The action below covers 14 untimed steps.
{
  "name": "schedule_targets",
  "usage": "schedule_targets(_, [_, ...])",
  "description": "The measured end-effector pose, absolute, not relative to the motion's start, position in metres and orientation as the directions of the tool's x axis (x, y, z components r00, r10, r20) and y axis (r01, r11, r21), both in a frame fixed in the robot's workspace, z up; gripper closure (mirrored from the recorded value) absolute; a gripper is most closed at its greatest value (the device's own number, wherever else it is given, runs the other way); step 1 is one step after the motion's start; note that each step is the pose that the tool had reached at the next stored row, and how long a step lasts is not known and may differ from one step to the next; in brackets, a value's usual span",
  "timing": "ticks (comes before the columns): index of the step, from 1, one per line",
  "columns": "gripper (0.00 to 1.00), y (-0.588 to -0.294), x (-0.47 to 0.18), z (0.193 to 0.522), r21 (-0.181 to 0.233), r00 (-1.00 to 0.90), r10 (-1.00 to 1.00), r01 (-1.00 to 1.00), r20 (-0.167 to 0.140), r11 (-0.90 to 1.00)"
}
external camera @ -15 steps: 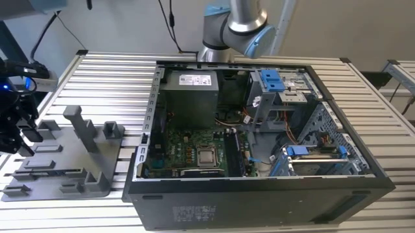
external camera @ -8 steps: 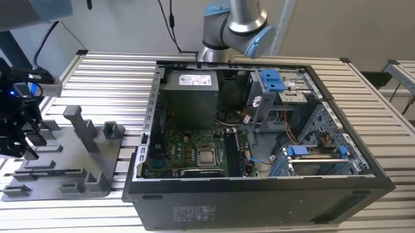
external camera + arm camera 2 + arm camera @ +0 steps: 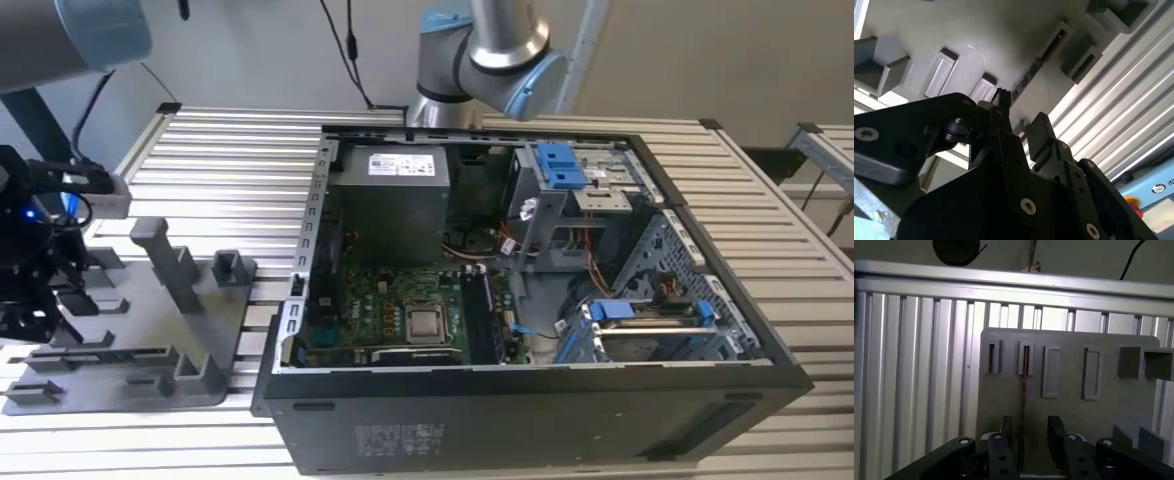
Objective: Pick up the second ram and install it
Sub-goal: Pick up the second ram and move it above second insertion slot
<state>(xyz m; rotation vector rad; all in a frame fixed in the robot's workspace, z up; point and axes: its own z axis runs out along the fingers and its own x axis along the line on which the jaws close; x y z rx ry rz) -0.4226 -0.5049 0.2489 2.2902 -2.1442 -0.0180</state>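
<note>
The second ram is a thin dark stick standing on edge in a slot of the grey tray. In the second wrist view the ram runs along the same slot. My gripper hangs over the tray with its two black fingers apart, one on each side of the stick's near end. The gap is much wider than the stick, and neither finger touches it. In the exterior view the gripper is at the far left, above the tray.
The open computer case lies on the slatted aluminium table, to the exterior view's right of the tray, with its motherboard exposed. Upright grey pegs stand on the tray. The arm's base rises behind the case.
</note>
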Motion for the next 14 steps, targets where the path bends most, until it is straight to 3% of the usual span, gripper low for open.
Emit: schedule_targets(14, [0.58,-0.505,-0.423,0.226,0.012,0.066,-0.998,-0.998,0.007,-0.066])
